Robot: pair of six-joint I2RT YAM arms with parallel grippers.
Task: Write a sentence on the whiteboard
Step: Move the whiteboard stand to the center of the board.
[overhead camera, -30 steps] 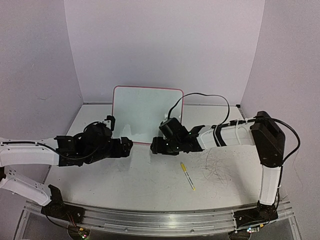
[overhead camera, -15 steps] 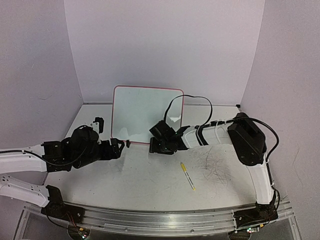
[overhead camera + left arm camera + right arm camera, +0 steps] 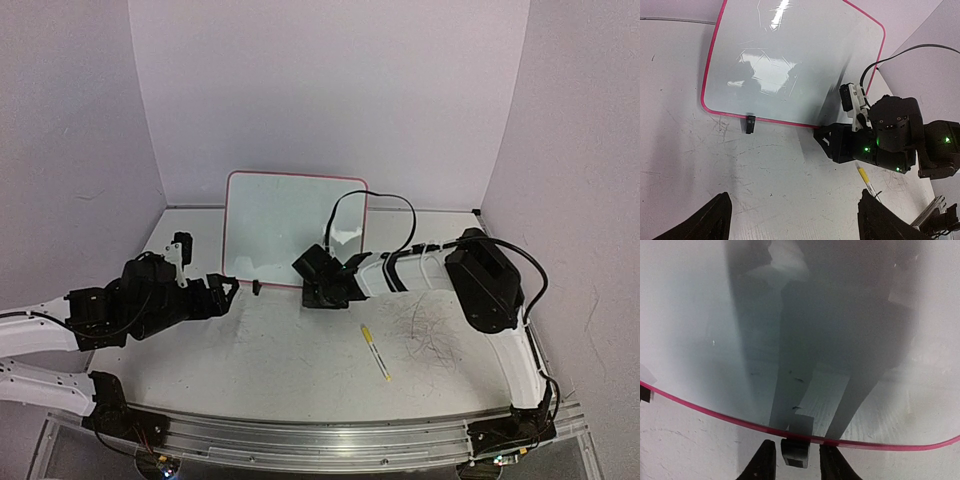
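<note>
The whiteboard (image 3: 290,228) stands upright at the back of the table, white with a pink-red rim. No written sentence shows on it, only reflections and a few tiny dark specks. My right gripper (image 3: 316,296) is at its lower right edge. In the right wrist view the board (image 3: 740,315) fills the frame, and the gripper (image 3: 797,463) is open, its fingers on either side of a black clip foot (image 3: 796,452) with small gaps. My left gripper (image 3: 232,289) is open and empty, low over the table left of the board; it shows in the left wrist view (image 3: 795,227).
A yellow-and-white marker (image 3: 375,352) lies on the table right of centre; it also shows in the left wrist view (image 3: 867,182). The second clip foot (image 3: 749,124) sits under the board's left part. Dark scribbles (image 3: 435,335) mark the table. A black cable (image 3: 385,197) loops over the right arm.
My left arm has drawn back to the left, away from the board. My right gripper has moved left and in toward the board's lower edge, around the clip foot.
</note>
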